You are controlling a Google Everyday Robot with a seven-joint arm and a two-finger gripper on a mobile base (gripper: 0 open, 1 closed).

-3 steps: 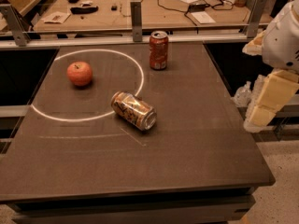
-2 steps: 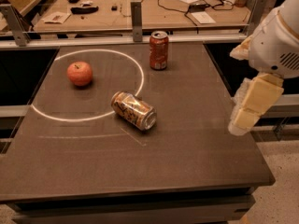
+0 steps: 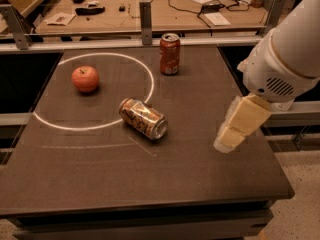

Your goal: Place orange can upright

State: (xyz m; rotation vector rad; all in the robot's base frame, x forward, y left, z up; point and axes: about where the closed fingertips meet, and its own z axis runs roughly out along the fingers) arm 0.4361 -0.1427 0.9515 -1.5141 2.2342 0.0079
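The orange can lies on its side near the middle of the dark table, across the lower right arc of a white painted circle. It is orange-gold with dark markings, and its silver end points to the front right. My gripper hangs from the white arm above the right part of the table. It is well to the right of the can, apart from it, and holds nothing.
A red soda can stands upright at the back of the table. A red apple sits inside the circle at the left. Behind a metal rail is a wooden workbench with cables and small items.
The arm has swung left and down from beyond the table's right edge to over its right part, closer to the orange can. The cans and apple have not moved.
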